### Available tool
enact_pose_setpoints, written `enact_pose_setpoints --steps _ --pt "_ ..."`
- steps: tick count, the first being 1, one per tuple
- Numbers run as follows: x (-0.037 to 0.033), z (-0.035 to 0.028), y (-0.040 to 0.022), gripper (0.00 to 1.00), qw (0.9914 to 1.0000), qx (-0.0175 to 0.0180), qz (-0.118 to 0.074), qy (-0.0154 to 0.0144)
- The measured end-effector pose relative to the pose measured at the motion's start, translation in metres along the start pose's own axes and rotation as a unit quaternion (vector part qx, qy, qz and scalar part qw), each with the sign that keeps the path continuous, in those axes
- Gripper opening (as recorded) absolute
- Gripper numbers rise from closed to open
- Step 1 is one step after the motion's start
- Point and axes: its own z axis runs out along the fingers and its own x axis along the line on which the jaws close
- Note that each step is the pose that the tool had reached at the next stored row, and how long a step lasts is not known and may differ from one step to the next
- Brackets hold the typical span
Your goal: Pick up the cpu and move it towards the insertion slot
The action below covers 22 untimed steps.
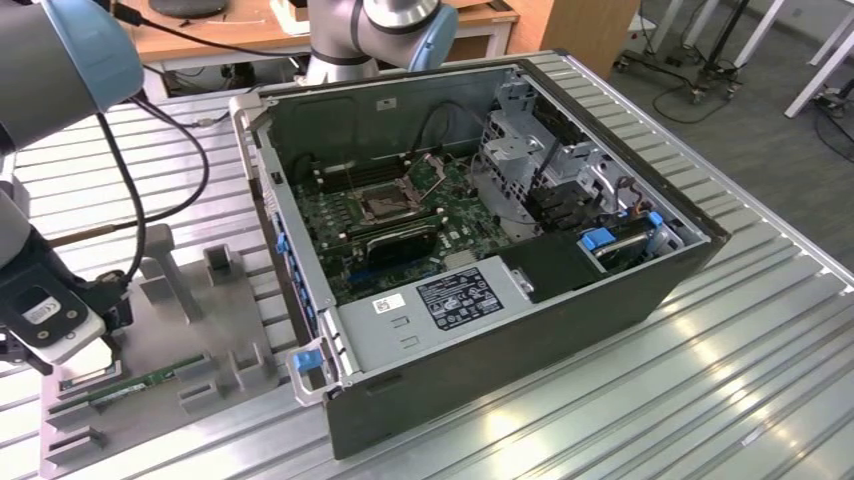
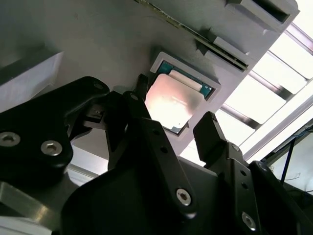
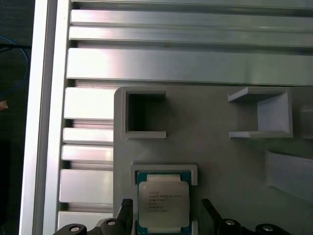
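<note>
First wrist view has the cpu (image 3: pixel 162 205) lying flat, silver lid up, in a shallow square pocket of the grey holder plate (image 3: pixel 210 147) on the ribbed tabletop (image 3: pixel 171 63). Being square it has no long axis, and its edges run parallel to the pocket walls. The jaws stand open, one black finger (image 3: pixel 125 215) on either side of it and not clamped on it, while the exterior view puts the insertion slot (image 1: pixel 387 202) well apart, inside the open computer case (image 1: pixel 641 290).
</note>
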Motion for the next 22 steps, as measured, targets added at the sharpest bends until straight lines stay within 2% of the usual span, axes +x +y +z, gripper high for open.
enact_pose_setpoints --steps 7,22 --pt "0.0000 0.0050 -0.0001 0.65 1.00000 0.0000 0.000 0.0000" --pt "0.0000 0.0108 0.0002 0.65 1.00000 0.0000 0.000 0.0001"
